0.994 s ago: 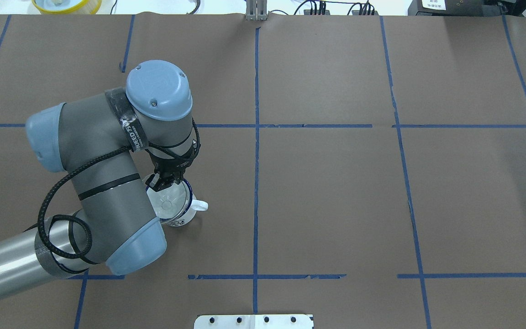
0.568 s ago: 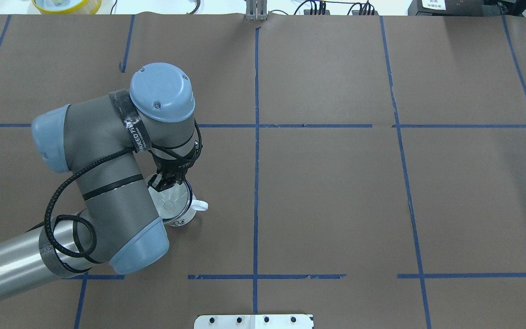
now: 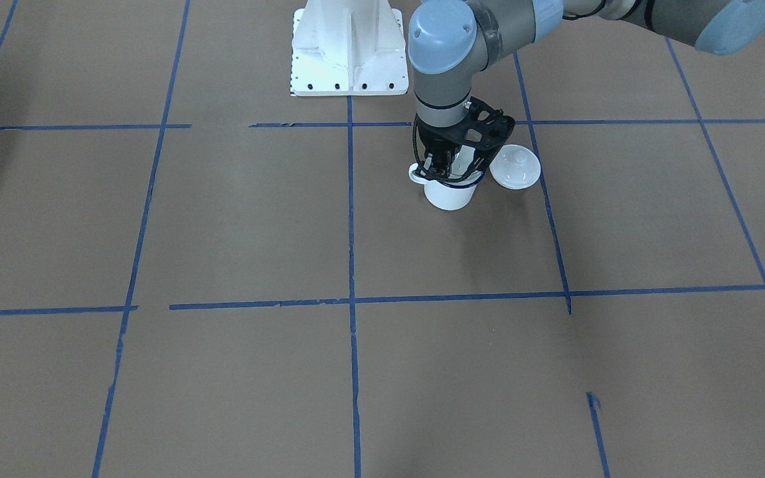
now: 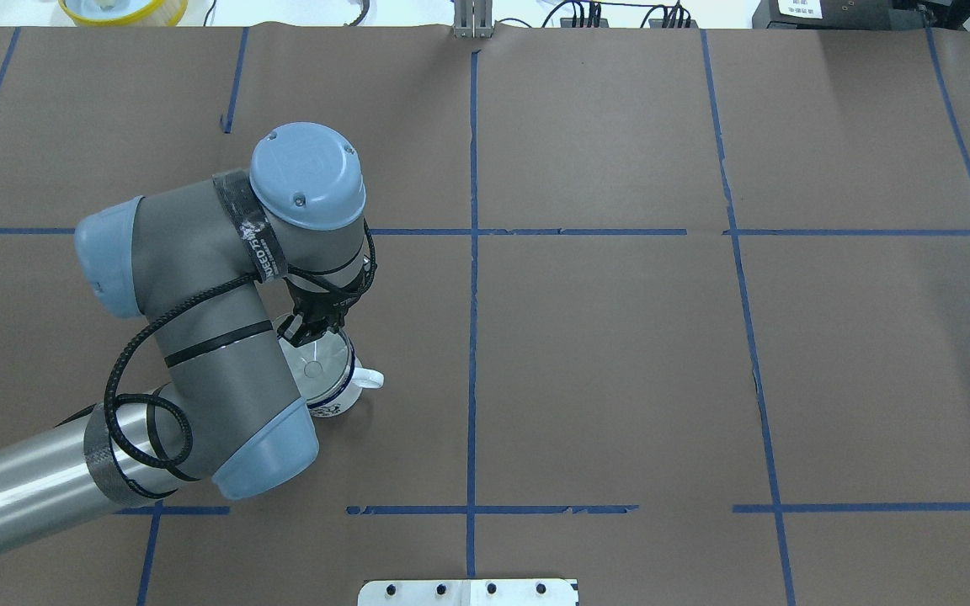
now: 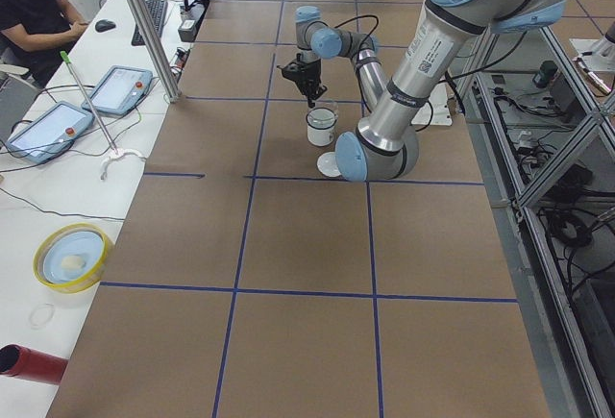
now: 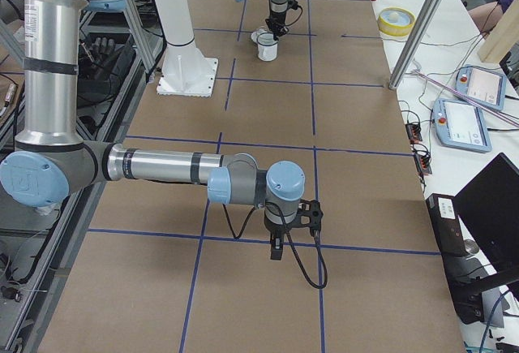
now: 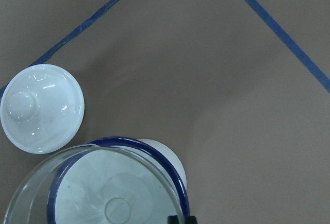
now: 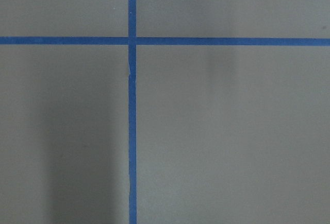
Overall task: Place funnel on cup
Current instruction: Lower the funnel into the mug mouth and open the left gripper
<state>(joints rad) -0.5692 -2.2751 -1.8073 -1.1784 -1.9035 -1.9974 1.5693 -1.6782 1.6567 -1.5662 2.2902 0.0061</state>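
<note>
The white enamel cup (image 4: 338, 402) with a dark blue rim stands left of the table's middle, its handle (image 4: 370, 380) pointing right. It also shows in the front view (image 3: 450, 197) and the left wrist view (image 7: 164, 157). My left gripper (image 4: 310, 332) is shut on the far rim of the clear funnel (image 4: 315, 367), which sits over the cup's mouth, spout down. In the left wrist view the funnel (image 7: 103, 183) overlaps the cup's rim, shifted a little to one side. My right gripper (image 6: 276, 249) shows only in the right side view; it is open.
A white round knobbed lid (image 3: 515, 169) lies on the table close beside the cup, also in the left wrist view (image 7: 41, 108). My left arm's elbow (image 4: 199, 337) hangs over that spot. The white robot base (image 3: 349, 46) stands at the table's near edge.
My left arm has shifted a little to the right and the funnel has come down, more centred over the cup's mouth. The cup has not moved.
</note>
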